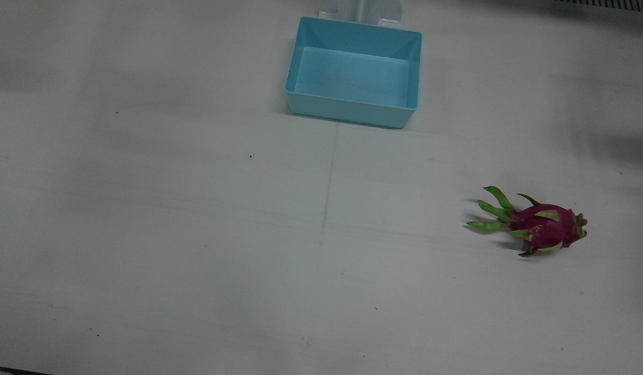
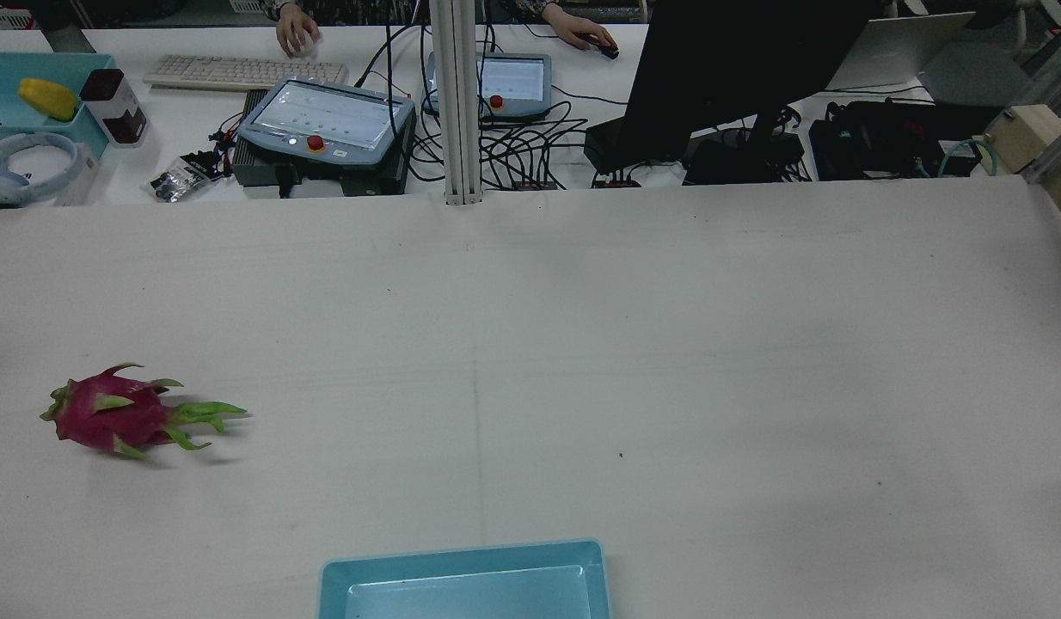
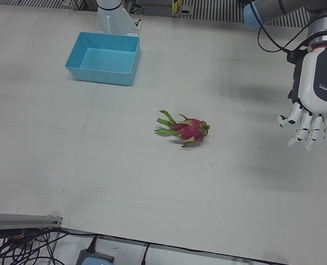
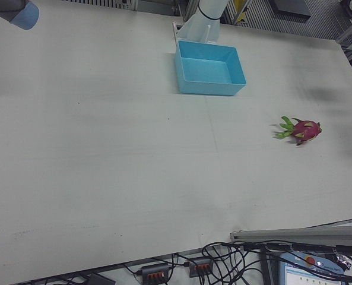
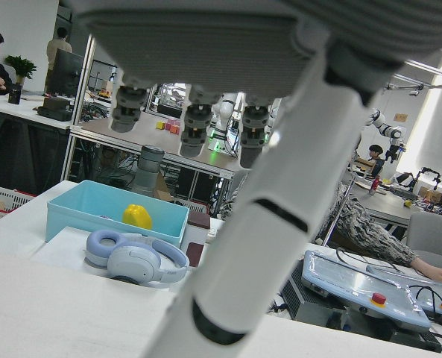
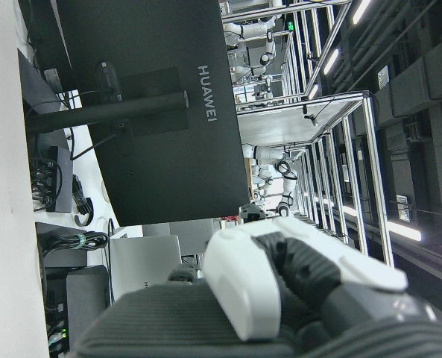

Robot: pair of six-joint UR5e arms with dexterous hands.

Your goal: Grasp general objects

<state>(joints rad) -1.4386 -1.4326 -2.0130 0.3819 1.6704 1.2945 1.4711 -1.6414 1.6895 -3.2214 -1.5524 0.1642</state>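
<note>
Overhead, left hand point(image 3: 312, 118) fingers point(image 3: 308, 128) spread, empty

Glossy, seemingly plastic bin point(image 1: 353, 112); matt table point(image 1: 170, 219).

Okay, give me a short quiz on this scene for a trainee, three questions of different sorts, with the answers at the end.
1. True or false: the pink dragon fruit with green scales lies inside the light blue rectangular plastic bin.
2. Multiple choice: in the left-front view, the white left hand is A) holding the fruit, B) hanging open above the table, apart from the fruit, C) resting in the bin.
3. Fill in: the bin holds ____.

Key: 1. False, it lies on the white table, apart from the bin. 2. B. 3. Nothing.
</note>
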